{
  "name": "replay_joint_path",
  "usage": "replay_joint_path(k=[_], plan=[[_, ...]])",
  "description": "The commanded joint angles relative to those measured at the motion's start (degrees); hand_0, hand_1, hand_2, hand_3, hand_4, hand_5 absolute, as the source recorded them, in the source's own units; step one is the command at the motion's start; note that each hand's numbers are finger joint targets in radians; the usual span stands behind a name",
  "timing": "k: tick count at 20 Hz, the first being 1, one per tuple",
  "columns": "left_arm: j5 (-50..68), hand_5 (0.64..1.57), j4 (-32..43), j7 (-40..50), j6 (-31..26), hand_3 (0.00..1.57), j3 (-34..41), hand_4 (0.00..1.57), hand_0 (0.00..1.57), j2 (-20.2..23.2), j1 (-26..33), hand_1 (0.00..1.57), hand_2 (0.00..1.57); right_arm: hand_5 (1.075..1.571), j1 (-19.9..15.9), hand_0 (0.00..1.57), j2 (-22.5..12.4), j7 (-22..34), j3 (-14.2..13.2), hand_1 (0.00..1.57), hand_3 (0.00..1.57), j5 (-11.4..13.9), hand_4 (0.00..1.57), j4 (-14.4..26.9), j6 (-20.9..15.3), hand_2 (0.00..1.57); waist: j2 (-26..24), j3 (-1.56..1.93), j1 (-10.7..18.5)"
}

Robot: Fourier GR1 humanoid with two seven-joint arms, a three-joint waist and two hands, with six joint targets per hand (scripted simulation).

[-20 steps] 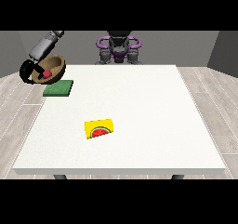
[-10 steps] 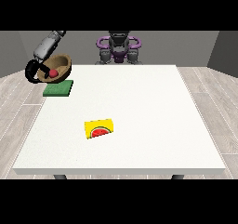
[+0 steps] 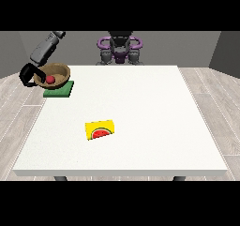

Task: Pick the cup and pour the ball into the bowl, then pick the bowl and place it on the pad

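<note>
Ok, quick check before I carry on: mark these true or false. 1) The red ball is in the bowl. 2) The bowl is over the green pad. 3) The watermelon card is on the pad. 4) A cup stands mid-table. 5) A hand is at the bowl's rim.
1) True: the red ball lies inside the bowl.
2) True: the bowl is over the far-left part of the green pad; whether it rests on it cannot be told.
3) False: the watermelon card lies on the white table, well apart from the pad.
4) False: no cup shows anywhere on the table.
5) True: the hand at the view's left curls at the bowl's left rim.
</note>
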Motion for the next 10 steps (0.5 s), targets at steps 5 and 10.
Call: replay_joint_path(k=[5,10], plan=[[1.8,1.517,-2.9,0.1,1.0,0.00,1.9,0.00,0.00,1.5,0.8,0.00,0.00,1.535,-1.5,0.69,-3.2,-1.7,-2.7,0.69,1.02,-1.7,0.00,2.2,-0.9,0.57,3.7,-0.01,0.1],[1.2,1.515,-1.9,0.7,1.3,0.00,-0.6,0.00,0.00,-0.9,1.7,0.00,0.00,1.493,-5.2,0.32,-3.5,4.4,-2.0,0.32,0.52,-2.0,0.00,1.3,-0.4,0.40,-0.7,-0.08,-0.4]])
